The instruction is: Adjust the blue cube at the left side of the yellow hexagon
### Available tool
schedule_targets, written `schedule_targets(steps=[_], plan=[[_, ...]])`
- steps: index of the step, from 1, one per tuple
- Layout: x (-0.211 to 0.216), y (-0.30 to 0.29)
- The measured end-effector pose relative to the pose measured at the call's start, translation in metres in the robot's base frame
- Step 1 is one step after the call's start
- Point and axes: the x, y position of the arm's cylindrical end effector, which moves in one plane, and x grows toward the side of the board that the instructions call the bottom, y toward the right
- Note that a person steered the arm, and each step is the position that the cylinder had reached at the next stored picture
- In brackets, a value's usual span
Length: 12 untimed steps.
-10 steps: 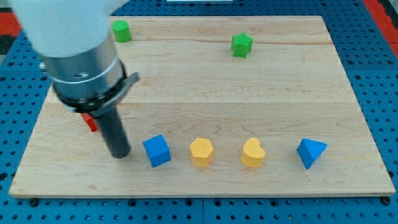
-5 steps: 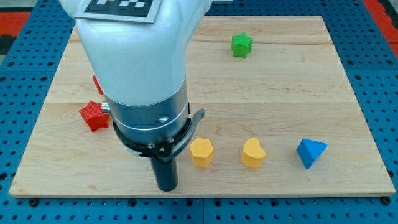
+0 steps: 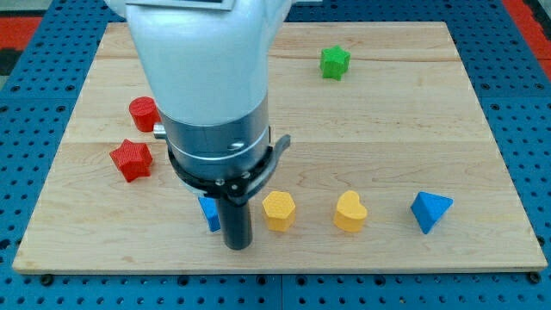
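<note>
Blue cube (image 3: 208, 212) sits near the view's bottom, mostly hidden behind the rod (image 3: 235, 220); only its left part shows, at the rod's left edge. My tip (image 3: 237, 246) is down on the board (image 3: 482, 129), just below and right of the cube, w/ the rod's side right against it or nearly so; can't tell if they actually touch. No jaws on this tool, just a plain rod, so nothing to open or close. Tip is between cube and yellow hexagon (image 3: 279, 211), a bit lower than both. Hexagon is just right of the rod, small gap showing.

Bottom row, left to right: cube, hexagon, yellow heart (image 3: 350, 212), blue pyramid-like block (image 3: 430, 211). Heart is near the hexagon; the pyramid-like block is further right again, apart from the heart.

Counts: 2 blue (cube + pyramid-like), 2 yellow (hexagon + heart), 2 red, 1 green visible. 7 blocks in all.

Reds are on the view's left: red cylinder (image 3: 143, 113) partly tucked behind the arm body (image 3: 207, 77), red star (image 3: 131, 159) just below it and a bit left. Green star (image 3: 335, 61) is near the view's top, well apart from everything else.

Arm body covers much of the board's upper left and centre.
</note>
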Motion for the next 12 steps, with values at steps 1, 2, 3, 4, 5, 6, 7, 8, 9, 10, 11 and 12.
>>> schedule_targets(steps=[1, 2, 3, 4, 5, 6, 7, 8, 9, 10, 11, 12], plan=[[-0.002, -0.040], [-0.002, -0.098], [-0.002, -0.122], [-0.032, -0.129], [-0.054, -0.103], [-0.054, -0.070], [-0.054, -0.065], [-0.054, -0.063], [-0.054, -0.047], [-0.054, -0.050], [-0.065, -0.069], [-0.120, -0.048]])
